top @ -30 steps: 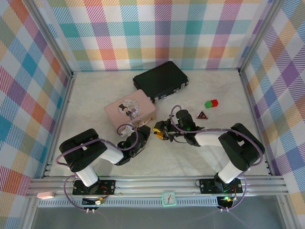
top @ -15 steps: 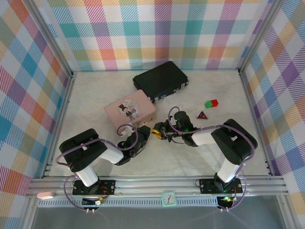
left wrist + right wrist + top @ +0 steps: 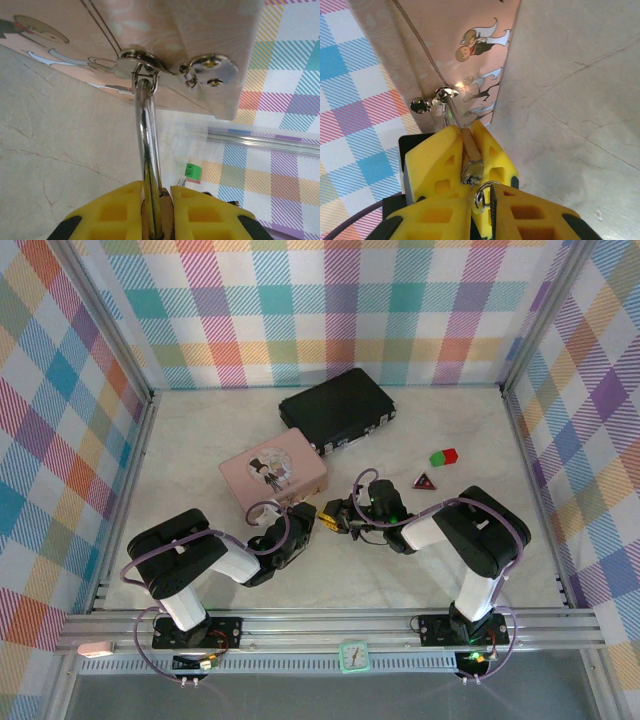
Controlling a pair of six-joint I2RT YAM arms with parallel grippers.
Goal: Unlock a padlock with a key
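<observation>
1. The tiny padlock (image 3: 147, 135), brass body under a silver shackle, hangs by that shackle from the metal hasp loop (image 3: 145, 75) on the front wall of the pink illustrated box (image 3: 272, 472). It sits between the box and the two grippers, above the pale marbled tabletop (image 3: 400, 570).
2. The left gripper (image 3: 156, 192) has its yellow fingers clamped on the padlock where the shackle enters the body, pinching it from both sides.
3. The padlock's long axis runs straight out from the hasp. In the right wrist view, the free end of the body points down at the right gripper (image 3: 481, 194).
4. The right arm is therefore the nearer one to the keyhole end, and the two grippers meet almost tip to tip just beside the box's front corner.
5. The tiny slim key (image 3: 476, 201) shows as a small silver ring and a dark sliver touching the body's end, lying in the narrow slit between the right fingers.
6. Those fingers stand close together, but the blade is hidden, so I cannot tell whether they pinch the key or whether it sits in the keyway.
7. The coming move turns on the key staying in line with the padlock's axis.
</observation>
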